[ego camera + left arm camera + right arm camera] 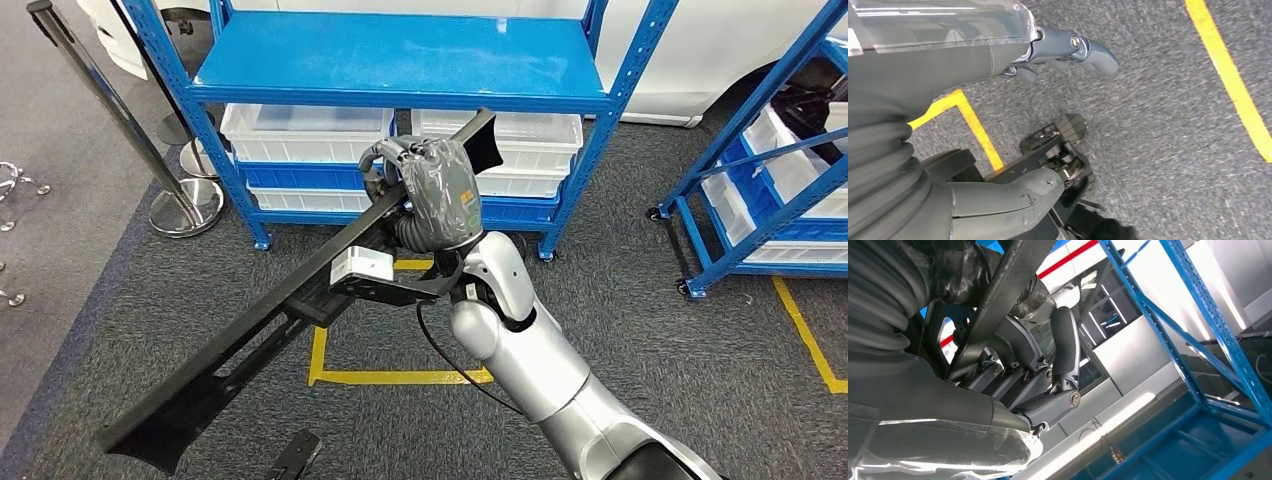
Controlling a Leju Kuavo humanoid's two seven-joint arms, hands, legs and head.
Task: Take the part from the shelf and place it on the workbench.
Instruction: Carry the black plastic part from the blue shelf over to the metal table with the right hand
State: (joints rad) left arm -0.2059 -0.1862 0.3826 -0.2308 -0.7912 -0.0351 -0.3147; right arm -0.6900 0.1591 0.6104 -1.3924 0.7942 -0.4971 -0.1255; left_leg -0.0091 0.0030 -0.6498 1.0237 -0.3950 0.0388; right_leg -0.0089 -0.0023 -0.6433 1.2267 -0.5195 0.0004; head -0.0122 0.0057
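Part (300,300), long black bar, is held off-centre in your right hand (425,185), so turning w/ it could clip the shelf (400,60).

Silver glossy jointed right arm (520,350), black cable trailing alongside; grey ribbed-cuffed right hand (430,190) wearing clear plastic wrap, small yellow-green label showing at 4 o'clock.
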